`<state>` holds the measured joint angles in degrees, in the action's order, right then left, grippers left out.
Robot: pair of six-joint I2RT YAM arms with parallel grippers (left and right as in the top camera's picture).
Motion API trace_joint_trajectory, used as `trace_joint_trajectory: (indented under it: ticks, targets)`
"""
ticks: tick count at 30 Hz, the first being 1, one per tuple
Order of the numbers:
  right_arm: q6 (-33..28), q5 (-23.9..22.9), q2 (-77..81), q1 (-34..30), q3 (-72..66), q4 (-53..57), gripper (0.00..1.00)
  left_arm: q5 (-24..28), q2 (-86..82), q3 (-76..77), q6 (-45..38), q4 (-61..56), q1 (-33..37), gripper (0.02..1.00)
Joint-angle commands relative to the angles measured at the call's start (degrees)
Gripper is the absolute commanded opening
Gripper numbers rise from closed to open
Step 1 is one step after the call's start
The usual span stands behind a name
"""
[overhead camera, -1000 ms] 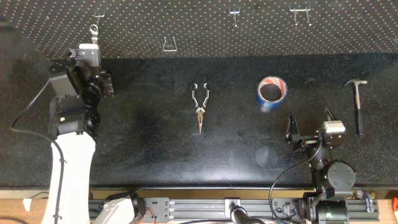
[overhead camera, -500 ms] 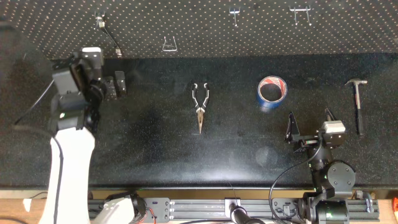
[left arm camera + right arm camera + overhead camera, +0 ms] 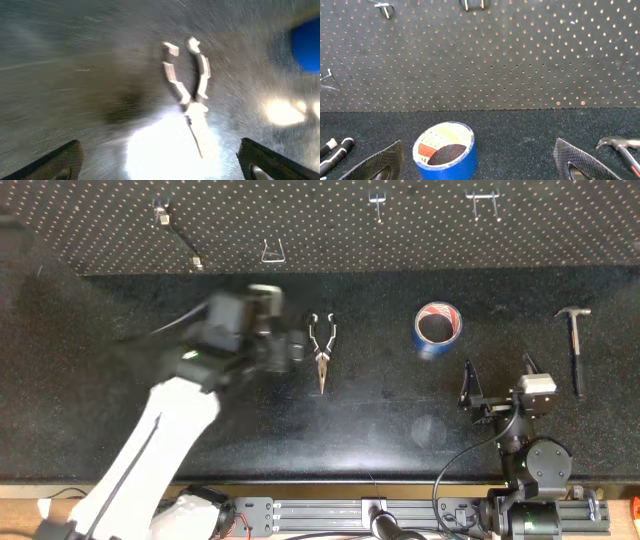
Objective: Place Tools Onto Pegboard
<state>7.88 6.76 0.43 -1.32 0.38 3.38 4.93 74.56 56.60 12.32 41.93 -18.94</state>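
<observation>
We see 2 robot arms by a black table [image 3: 250, 420] with tools on it.
The left gripper [image 3: 296, 350] is wide open and holds nothing. It is close to the pliers [image 3: 321, 350], which lie flat on the table. The right gripper [image 3: 497, 377] is open too, with nothing in it, near the blue tape [image 3: 437, 328]. The hammer [image 3: 574, 345] lies well to the right of the tape. We see 1 thin tool [image 3: 180, 240] hanging on the pegboard [image 3: 320, 210].

We look straight down on the bench [image 3: 380, 420] and pegboard [image 3: 320, 220] from overhead; our left wrist view sits close above the pliers [image 3: 189, 97], our right faces the pegboard low, past the tape roll [image 3: 445, 167]
</observation>
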Motion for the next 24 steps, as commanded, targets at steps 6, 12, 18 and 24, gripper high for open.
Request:
trace_joint_trajectory:
  ticks: [6,12,18,24]
  targets:
    - [0.7,-0.1,-0.3,0.4,-0.2,0.3,0.976,2.1,22.1,8.7,16.4,0.3,-8.5,0.996]
    - [0.7,-0.1,-0.3,0.4,-0.2,0.3,0.976,-4.9,30.5,18.8,19.4,2.2,-10.5,0.996]
    - [0.7,-0.1,-0.3,0.4,-0.2,0.3,0.976,-10.5,35.2,23.4,19.5,4.5,-11.5,0.996]
    - [0.7,-0.1,-0.3,0.4,-0.2,0.3,0.976,-10.5,36.5,23.3,20.5,5.4,-11.5,0.996]
